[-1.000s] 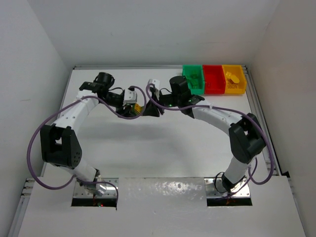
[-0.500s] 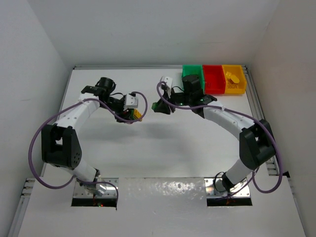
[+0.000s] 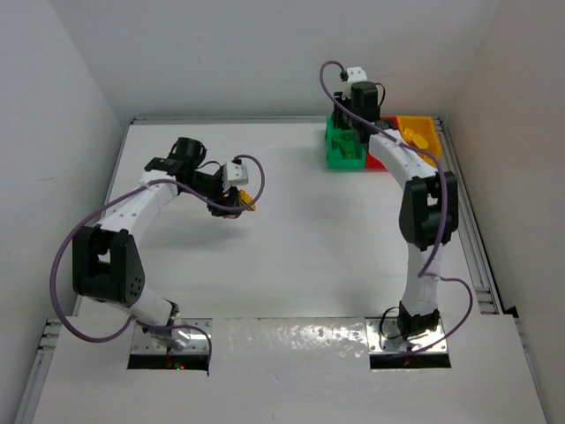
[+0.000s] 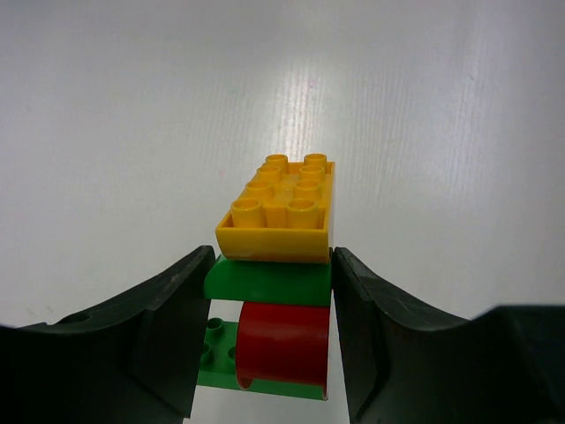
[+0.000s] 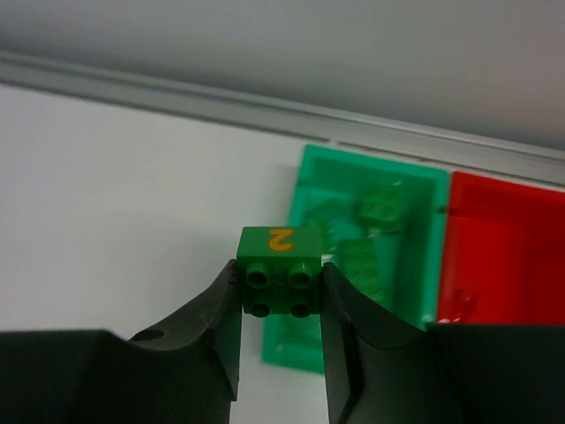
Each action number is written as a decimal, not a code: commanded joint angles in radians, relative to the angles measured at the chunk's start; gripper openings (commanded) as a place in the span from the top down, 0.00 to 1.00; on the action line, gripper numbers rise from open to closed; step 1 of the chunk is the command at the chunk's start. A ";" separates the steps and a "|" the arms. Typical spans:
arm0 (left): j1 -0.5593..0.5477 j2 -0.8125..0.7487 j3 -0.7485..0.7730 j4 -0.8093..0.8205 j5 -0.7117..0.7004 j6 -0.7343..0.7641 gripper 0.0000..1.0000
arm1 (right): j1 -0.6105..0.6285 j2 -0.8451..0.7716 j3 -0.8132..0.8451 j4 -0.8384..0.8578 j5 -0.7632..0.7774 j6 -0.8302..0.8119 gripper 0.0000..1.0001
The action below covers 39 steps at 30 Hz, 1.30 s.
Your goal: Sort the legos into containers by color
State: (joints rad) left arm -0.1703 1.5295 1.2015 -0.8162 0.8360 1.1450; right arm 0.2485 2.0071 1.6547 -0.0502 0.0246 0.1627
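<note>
Now the green brick (image 5: 280,269) is clamped by the right gripper (image 5: 280,290) just short of the green bin (image 5: 296,349), ahead and slightly right, perhaps partly underneath. Left of it, a yellow-green-red stack (image 4: 274,281) is pinched by the left gripper (image 4: 272,296).

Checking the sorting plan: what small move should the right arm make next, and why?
Likely ease the right gripper toward the middle of the green plastic bin, then open: it grips a small green studded brick, with the bin just beyond.

White table (image 3: 300,265) boxed in by plain white walls (image 3: 265,53) on 3 sides; metal rail (image 3: 470,230) along rt edge; soft glare on tabletop.
</note>
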 commanded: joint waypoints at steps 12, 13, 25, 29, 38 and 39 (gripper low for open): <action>0.003 -0.071 -0.011 0.103 0.020 -0.119 1.00 | -0.032 0.223 0.221 -0.083 0.198 0.028 0.75; 0.003 -0.069 -0.011 0.107 0.020 -0.119 1.00 | -0.032 0.222 0.220 -0.086 0.187 0.021 0.65; 0.003 -0.069 -0.008 0.106 0.034 -0.111 1.00 | -0.032 0.032 0.091 0.004 0.099 -0.156 0.24; 0.003 -0.069 0.003 0.095 0.080 -0.088 1.00 | -0.019 -0.204 -0.150 0.111 -0.341 -0.278 0.29; 0.003 -0.026 0.078 -0.040 0.176 0.063 1.00 | 0.261 -0.367 -0.403 0.039 -0.928 -0.393 0.23; 0.003 -0.025 0.081 -0.050 0.179 0.074 1.00 | 0.274 -0.369 -0.412 0.067 -0.930 -0.375 0.22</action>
State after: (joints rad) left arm -0.1703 1.5051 1.2266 -0.8127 0.9329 1.1282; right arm 0.5007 1.6325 1.2835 -0.0109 -0.7406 -0.1947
